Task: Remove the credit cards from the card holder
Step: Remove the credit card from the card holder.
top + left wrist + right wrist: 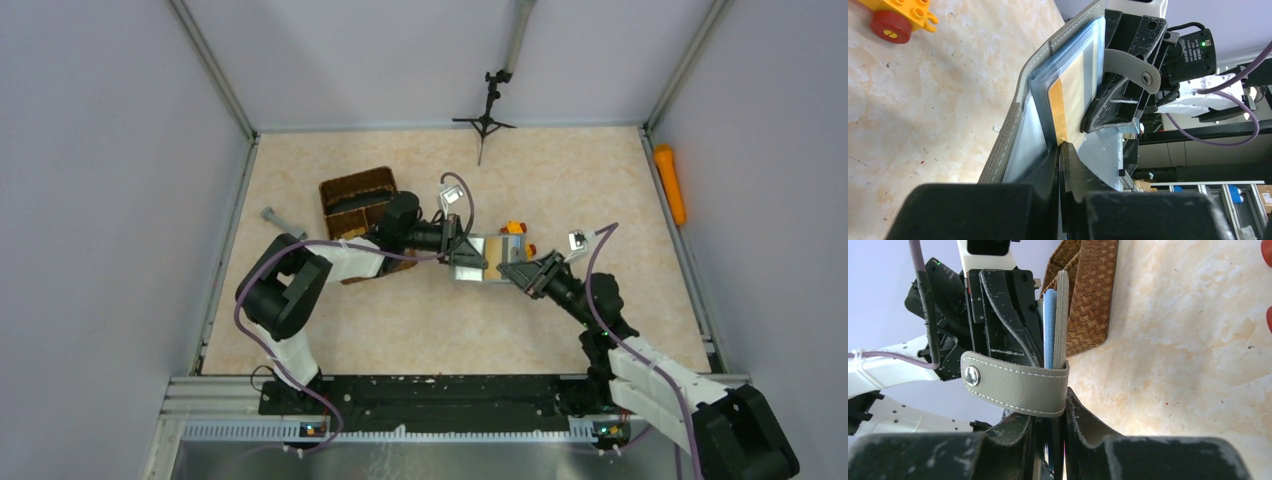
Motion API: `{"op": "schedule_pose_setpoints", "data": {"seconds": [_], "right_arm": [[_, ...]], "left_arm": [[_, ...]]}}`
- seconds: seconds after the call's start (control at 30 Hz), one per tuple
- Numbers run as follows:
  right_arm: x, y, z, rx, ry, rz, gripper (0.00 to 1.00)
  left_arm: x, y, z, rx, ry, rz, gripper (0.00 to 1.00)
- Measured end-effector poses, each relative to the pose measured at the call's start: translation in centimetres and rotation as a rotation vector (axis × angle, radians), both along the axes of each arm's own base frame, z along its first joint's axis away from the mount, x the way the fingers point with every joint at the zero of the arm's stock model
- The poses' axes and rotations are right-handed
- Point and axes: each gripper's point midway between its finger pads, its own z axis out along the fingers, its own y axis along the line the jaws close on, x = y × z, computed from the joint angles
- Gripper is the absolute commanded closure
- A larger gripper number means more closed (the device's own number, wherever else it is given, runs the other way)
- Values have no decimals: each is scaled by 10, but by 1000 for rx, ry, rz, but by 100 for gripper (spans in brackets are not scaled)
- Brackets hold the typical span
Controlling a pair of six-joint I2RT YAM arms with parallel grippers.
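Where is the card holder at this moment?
In the top view the card holder is near the middle of the table, held between the left gripper and the right gripper, beside the orange toy brick, right of the wicker basket.

white print on camera module [1194, 50], too small to read

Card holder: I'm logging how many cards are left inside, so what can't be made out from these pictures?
- Card count: left wrist view shows one tan card face; the right gripper covers the pockets beside it.
- Top view: card holder too small for detail, left gripper and right gripper overlapping its ends.
- Right wrist view: holder seen edge-on, its strap across it, so pockets are hidden.
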Motion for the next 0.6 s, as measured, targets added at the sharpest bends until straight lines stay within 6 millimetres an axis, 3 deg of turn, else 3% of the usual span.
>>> {"op": "schedule_pose_setpoints", "data": {"seconds": [0.1,0.23,0.4,0.6], "right_arm": [[0,1,3,13,-6,3,66],[-5,3,4,22,-5,29,59],[-11,-1,17,43,-57,19,59],[-12,-10,21,43,-77,-32,69]], "left_arm": [[0,1,3,-14,1,-2,100],[-4,-3,9,-37,-14,-16,100],[-4,-3,12,-49,-18,-23,100],[-2,-1,13,-51,-11,-18,100]]}}
